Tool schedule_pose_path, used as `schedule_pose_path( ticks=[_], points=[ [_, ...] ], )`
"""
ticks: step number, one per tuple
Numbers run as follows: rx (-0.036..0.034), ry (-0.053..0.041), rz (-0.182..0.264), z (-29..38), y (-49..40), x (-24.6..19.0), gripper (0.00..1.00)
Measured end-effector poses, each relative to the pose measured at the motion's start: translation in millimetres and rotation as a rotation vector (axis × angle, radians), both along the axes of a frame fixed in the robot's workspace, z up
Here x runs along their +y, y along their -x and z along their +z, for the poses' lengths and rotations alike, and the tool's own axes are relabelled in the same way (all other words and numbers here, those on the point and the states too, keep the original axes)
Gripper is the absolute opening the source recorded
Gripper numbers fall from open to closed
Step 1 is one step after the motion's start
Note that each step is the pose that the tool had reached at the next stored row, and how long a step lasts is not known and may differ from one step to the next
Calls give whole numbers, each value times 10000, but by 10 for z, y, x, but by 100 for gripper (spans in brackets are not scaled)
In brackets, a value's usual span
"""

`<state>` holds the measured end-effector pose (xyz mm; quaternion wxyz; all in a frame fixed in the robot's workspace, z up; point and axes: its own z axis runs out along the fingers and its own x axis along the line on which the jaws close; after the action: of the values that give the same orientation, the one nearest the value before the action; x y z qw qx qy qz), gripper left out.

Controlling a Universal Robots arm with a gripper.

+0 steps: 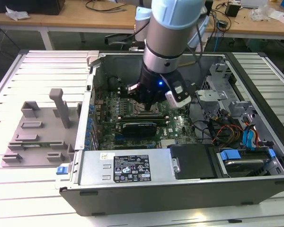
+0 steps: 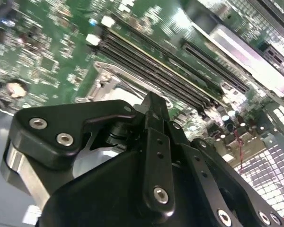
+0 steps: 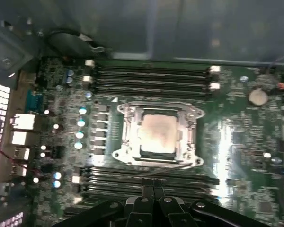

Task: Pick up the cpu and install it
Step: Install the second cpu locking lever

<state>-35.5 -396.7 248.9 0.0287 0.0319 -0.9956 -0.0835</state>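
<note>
Reaching down into the open computer case (image 1: 255, 101), the arm holds its gripper (image 1: 149, 101) low over the green motherboard (image 1: 177, 125) in the exterior view, just above the middle of the board. Beside the case, toward the exterior view's left, a grey plastic fixture tray (image 1: 35, 137) lies on the slatted white table (image 1: 33, 71); a power supply (image 1: 128, 166) with a printed label fills the case's near edge.

In the first wrist view the cpu (image 3: 157, 133), a small square chip with a pale metal top, sits inside the metal socket frame (image 3: 157, 135) at the middle of the motherboard (image 3: 241, 137), lying flat and level with the frame around it. Rows of dark memory slots (image 3: 151, 78) run along both long sides of the socket.

The gripper (image 3: 153, 185) appears at the picture's edge in the first wrist view, its two black fingers (image 3: 146, 187) pressed side by side with nothing between them. In the second wrist view the gripper (image 2: 154, 106) shows the same closed jaws, the fingertips hanging just above the socket's bright metal bracket (image 2: 109, 78), with the memory slots (image 2: 151, 64) beyond
</note>
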Motion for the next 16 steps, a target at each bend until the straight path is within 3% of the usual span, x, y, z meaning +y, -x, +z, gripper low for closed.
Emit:
schedule_pose_path(
  ticks=[3,10,12,16],
  points=[
    [0,-10,-1,-69,117,0,11],
    [0,-11,0,-269,191,16,11],
    [2,-7,2,-313,209,46,11],
    [0,-7,21,-413,274,187,11]
  ],
)
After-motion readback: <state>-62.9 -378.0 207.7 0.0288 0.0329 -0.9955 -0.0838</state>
